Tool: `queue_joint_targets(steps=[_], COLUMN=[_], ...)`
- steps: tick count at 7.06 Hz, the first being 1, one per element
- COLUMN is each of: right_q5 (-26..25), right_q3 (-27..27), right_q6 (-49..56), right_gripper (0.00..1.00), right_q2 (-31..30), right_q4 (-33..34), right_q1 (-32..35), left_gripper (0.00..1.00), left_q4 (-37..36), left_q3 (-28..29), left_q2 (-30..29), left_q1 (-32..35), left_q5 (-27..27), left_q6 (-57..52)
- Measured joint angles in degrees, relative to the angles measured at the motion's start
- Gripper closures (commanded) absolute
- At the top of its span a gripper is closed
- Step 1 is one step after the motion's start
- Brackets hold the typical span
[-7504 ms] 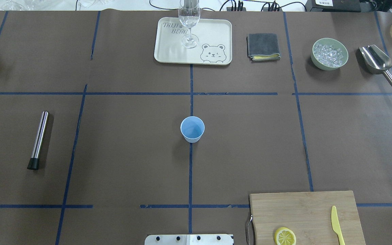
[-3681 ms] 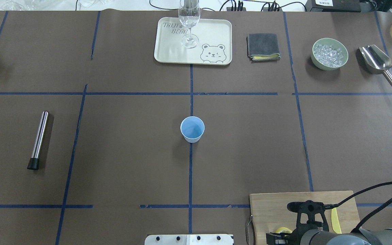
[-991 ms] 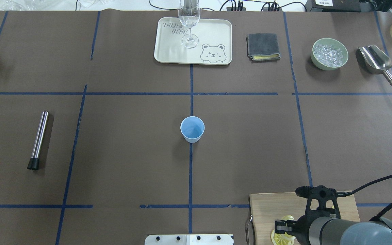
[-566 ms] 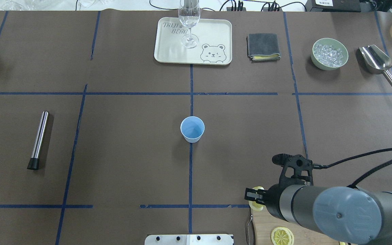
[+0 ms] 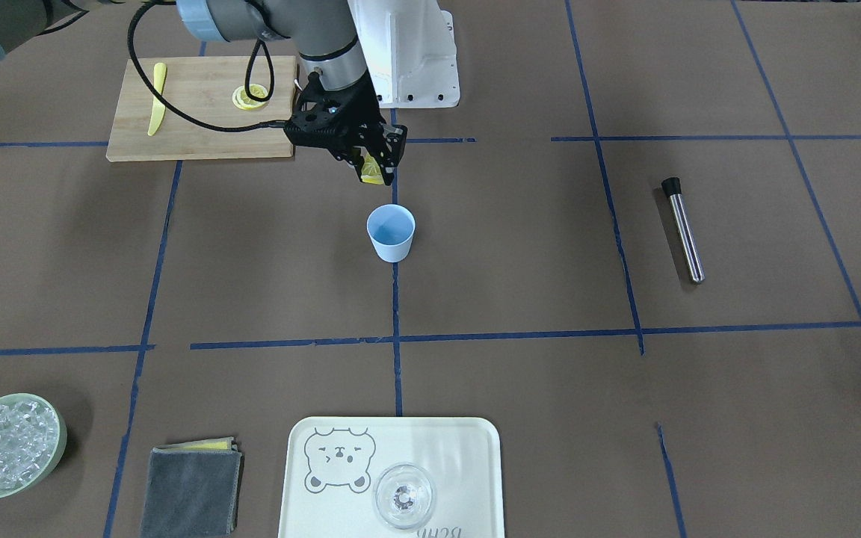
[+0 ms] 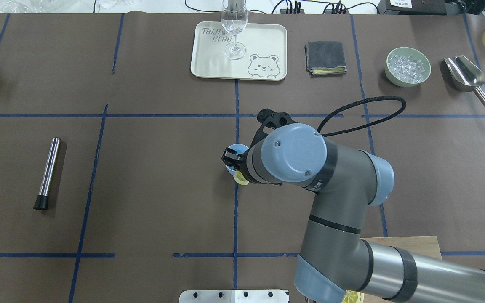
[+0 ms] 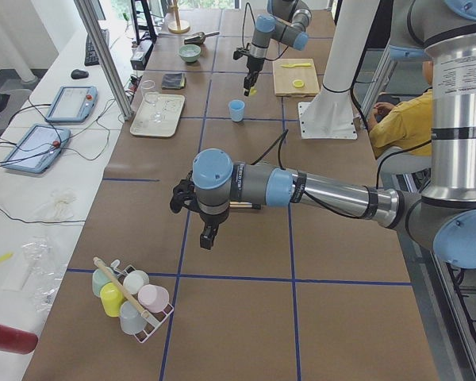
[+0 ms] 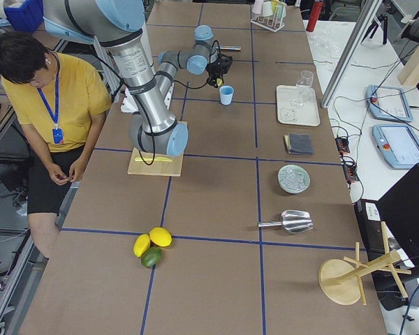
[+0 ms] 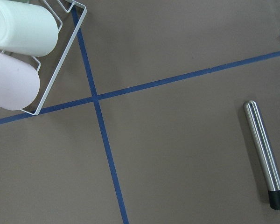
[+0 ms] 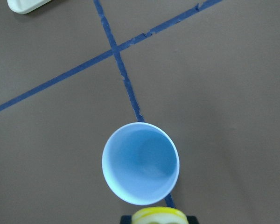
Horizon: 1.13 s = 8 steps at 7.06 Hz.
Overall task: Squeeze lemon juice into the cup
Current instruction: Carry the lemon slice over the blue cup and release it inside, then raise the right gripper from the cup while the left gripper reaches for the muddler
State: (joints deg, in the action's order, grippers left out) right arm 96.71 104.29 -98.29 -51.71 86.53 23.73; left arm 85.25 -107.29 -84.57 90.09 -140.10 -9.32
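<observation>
The light-blue cup [image 5: 391,233] stands upright at the table's middle on a blue tape line. My right gripper [image 5: 373,172] is shut on a yellow lemon piece [image 5: 372,179] and holds it in the air just beside the cup's rim, on the robot's side. The right wrist view looks down into the empty cup [image 10: 141,163], with the lemon [image 10: 159,217] at the bottom edge. In the overhead view the arm hides most of the cup [image 6: 233,148]. My left gripper [image 7: 206,236] shows only in the exterior left view, over bare table; I cannot tell if it is open.
A wooden cutting board [image 5: 199,123] by the robot's base carries another lemon slice [image 5: 249,97] and a yellow knife [image 5: 155,108]. A steel rod [image 5: 683,228], a tray [image 5: 468,448] with a clear glass [image 5: 403,497], a grey cloth [image 5: 191,486] and an ice bowl [image 5: 6,444] lie around.
My right arm came in over the cutting board, took one lemon piece, and carried it forward and left to the cup. One slice stayed on the board.
</observation>
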Motion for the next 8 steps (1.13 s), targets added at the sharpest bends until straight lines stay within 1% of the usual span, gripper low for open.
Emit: queue_joint_targets(steps=[2, 3, 5, 6, 7, 8], right_q5=[0.1, 0.1, 0.1, 0.1, 0.1, 0.2], right_q3=[-5.8, -7.6, -9.1, -9.5, -9.8, -9.8], right_q6=[-0.3, -0.3, 0.0, 0.2, 0.3, 0.3], right_gripper=[0.53, 0.45, 0.31, 0.25, 0.22, 0.13], right_q2=[2.6, 3.1, 3.1, 3.1, 3.1, 3.1], right_q4=[-2.2, -3.7, -4.5, -4.5, -4.6, -4.6], right_q1=[1.6, 1.9, 2.0, 2.0, 2.0, 2.0], left_gripper=[0.00, 0.00, 0.00, 0.00, 0.00, 0.00], left_q4=[0.0, 0.0, 0.0, 0.0, 0.0, 0.1], left_q3=[-0.1, 0.0, 0.0, 0.0, 0.0, -0.2], left_q2=[0.1, 0.1, 0.1, 0.1, 0.0, -0.1], left_q1=[0.0, 0.0, 0.0, 0.0, 0.0, 0.0], left_q5=[-0.2, -0.6, -1.2, -1.3, -1.3, -1.3], left_q6=[0.0, 0.0, 0.1, 0.1, 0.0, 0.0])
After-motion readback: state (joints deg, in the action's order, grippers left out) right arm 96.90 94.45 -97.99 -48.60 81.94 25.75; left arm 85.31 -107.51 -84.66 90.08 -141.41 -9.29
